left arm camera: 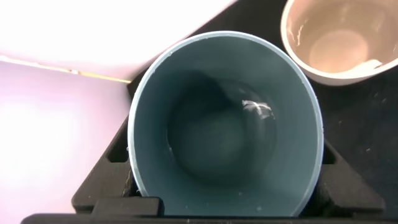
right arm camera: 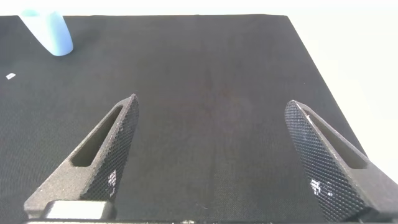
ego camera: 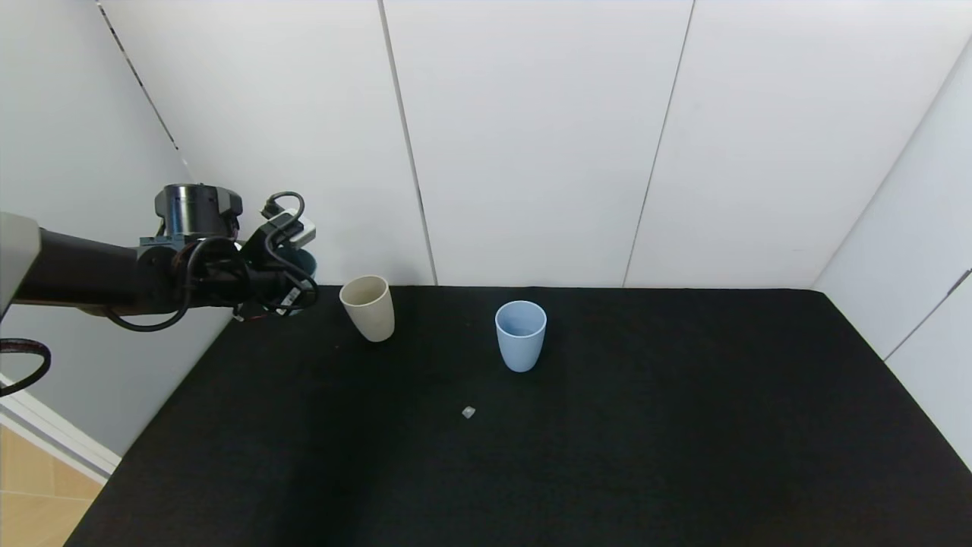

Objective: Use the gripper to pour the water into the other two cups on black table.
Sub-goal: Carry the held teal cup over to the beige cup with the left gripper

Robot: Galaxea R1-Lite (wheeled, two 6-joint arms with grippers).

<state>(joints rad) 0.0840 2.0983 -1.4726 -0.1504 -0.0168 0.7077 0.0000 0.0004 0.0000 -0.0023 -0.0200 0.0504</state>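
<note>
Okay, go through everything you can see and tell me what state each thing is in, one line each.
Left pincer: shut on the teal cup, raised beside the table's left far corner.
Teal cup: held, a little water at its bottom.
Beige cup: standing on the black table, leaning slightly, looks unfilled.
Light blue cup: upright.
Right pincer: open, holding nothing, above the table.

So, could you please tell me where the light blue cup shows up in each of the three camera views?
Head view: light blue cup stands upright mid-table, right of the beige cup.
Left wrist view: not in it; only the teal cup and beige cup.
Right wrist view: top left corner.
Shared landmark: the black table.
</note>
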